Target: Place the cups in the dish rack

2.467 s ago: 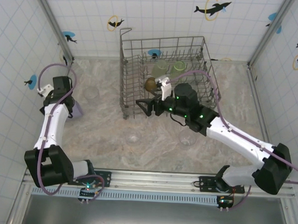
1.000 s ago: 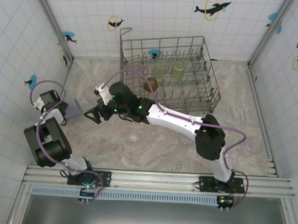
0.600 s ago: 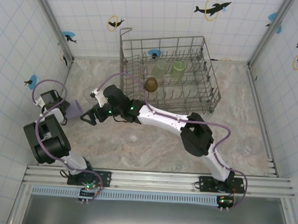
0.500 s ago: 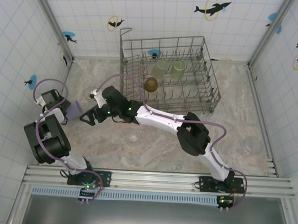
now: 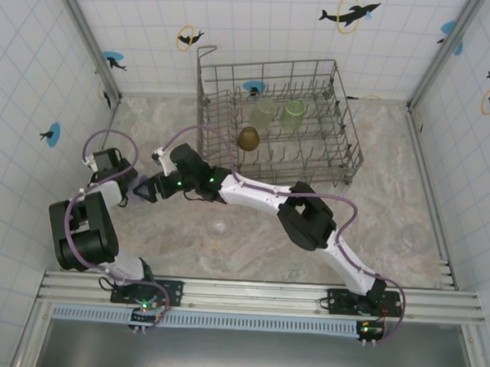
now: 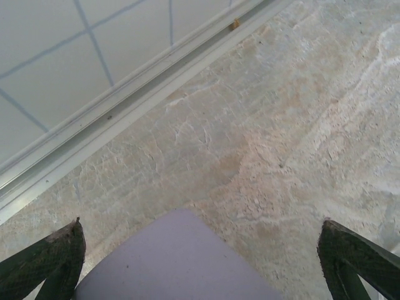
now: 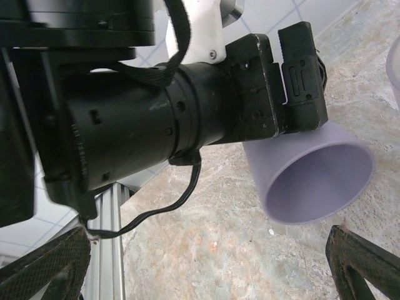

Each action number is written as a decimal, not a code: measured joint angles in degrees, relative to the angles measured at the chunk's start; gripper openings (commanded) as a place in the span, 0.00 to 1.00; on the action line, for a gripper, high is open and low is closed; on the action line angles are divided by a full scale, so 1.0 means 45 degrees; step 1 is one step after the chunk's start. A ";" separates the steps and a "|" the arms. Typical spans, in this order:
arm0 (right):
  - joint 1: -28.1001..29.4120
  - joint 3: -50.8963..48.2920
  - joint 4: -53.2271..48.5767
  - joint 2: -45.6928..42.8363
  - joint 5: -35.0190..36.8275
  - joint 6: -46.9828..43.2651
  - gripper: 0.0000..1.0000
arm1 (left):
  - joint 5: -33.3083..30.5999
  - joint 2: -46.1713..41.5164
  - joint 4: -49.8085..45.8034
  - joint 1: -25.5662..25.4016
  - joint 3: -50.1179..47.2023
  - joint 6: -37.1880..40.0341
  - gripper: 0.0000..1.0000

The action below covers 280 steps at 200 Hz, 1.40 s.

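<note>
The two arms meet at the left of the overhead frame. There the left gripper [image 6: 200, 228] straddles a lilac translucent plastic tumbler [image 6: 178, 259] lying on its side on the marbled beige tabletop [image 6: 300, 125], fingers spread wide to either side of it. The right gripper [image 7: 209, 234], fingers likewise wide apart and empty, faces the tumbler's open mouth from just beside it. At upper centre, the large grey wire dish rack [image 5: 267, 66] holds two pale green tumblers [image 5: 263, 113] and an amber-brown tumbler [image 5: 248, 138].
</note>
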 measured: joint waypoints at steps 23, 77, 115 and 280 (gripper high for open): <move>0.0005 0.0000 0.0146 0.0321 -0.0005 0.0321 0.98 | -0.0044 -0.0097 -0.0034 -0.0068 -0.0097 -0.0019 0.97; 0.0330 0.0000 0.0515 0.0704 -0.0024 0.0899 0.92 | -0.0034 -0.0719 -0.0612 -0.0073 -0.0384 -0.0389 0.97; 0.0588 0.0053 0.1219 0.1069 0.0097 0.1409 0.85 | 0.0146 -0.0821 -0.1141 -0.0073 -0.0398 -0.1020 0.97; 0.0665 0.2725 0.3366 0.4017 0.1491 0.2084 0.25 | 0.1622 -0.0831 -0.2225 -0.0073 -0.0044 -0.2341 0.97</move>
